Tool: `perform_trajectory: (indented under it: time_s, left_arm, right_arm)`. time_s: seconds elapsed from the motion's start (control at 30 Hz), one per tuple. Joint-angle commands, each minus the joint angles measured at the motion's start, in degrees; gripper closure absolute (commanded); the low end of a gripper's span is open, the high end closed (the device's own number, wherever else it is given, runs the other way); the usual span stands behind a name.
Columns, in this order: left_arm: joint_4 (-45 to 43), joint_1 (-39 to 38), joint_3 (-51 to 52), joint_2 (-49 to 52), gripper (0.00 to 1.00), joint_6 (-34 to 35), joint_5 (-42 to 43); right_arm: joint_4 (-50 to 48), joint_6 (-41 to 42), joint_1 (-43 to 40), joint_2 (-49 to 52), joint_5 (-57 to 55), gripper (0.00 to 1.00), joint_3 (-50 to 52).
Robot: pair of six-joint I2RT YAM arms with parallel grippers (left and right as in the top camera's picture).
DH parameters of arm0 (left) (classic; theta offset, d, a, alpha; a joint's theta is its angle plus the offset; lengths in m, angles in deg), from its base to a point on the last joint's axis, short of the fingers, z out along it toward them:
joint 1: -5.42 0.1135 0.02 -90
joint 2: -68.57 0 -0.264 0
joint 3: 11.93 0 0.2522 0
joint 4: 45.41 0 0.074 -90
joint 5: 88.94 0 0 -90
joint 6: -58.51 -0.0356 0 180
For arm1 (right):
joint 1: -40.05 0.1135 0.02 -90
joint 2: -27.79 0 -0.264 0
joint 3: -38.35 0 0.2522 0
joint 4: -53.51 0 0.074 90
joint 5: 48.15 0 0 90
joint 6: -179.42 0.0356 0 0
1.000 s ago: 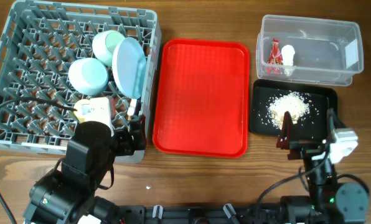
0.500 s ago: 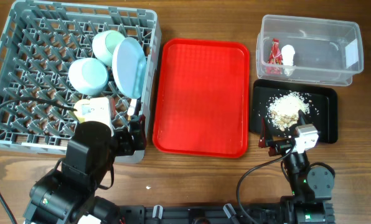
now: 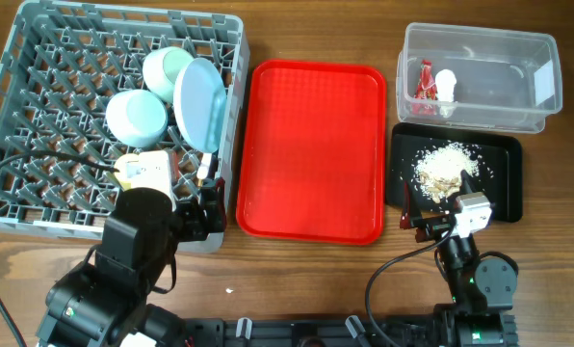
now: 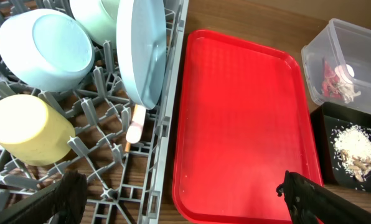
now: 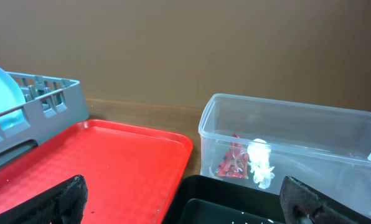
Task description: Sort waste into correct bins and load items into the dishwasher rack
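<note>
Far left: dishwasher rack (image 3: 46, 87), loaded. Two mint bowls (image 3: 136, 118) tipped among the pegs, plate (image 3: 202, 104) on edge by the right wall, yellow cup (image 4: 27, 127) on its side nearer the front. Pale stick (image 4: 134, 127) below the plate: fork or chopsticks, cannot tell; the other not made out.

Left tool (image 4: 182, 183) over the rack's front right corner, fingers spread, nothing between.

Centre: red tray (image 3: 311, 145), no task thing on it.

Right: clear tub (image 3: 480, 111) with red wrapper (image 3: 424, 85) and white scrap (image 3: 446, 87) at its left end. Black tray (image 3: 504, 193) in front, crumbs (image 3: 446, 166) heaped left of middle.

Right tool (image 5: 184, 190) at the black tray's near edge, spread wide, carrying nothing, crumbs just ahead.

Probably nothing left to fetch on either side. Rack's front row hidden under the left arm.
</note>
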Motion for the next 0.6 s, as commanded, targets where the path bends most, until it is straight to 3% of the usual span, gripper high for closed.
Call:
perform_trajectory:
  time_s: [0.0,0.23,0.37,0.5,0.57]
  left_arm:
    - [-0.11,-0.15,0.28,-0.09,0.0,0.74,-0.94]
    - [0.35,0.33,0.28,-0.17,0.0,0.68,-0.96]
    - [-0.66,9.99,1.42,-0.66,0.0,0.5,3.32]
    - [-11.02,18.93,10.03,-5.92,0.0,-7.02,10.58]
    - [-18.08,21.59,17.2,-11.5,0.0,-7.21,12.24]
  right_arm:
    - [-0.31,-0.79,0.09,-0.61,1.36,0.0,0.07]
    - [-0.31,-0.81,0.09,-0.61,1.36,0.0,0.07]
    - [-0.31,-0.81,0.09,-0.61,1.36,0.0,0.07]
    - [-0.31,-0.79,0.09,-0.61,1.36,0.0,0.07]
    - [-0.31,-0.79,0.09,-0.61,1.36,0.0,0.07]
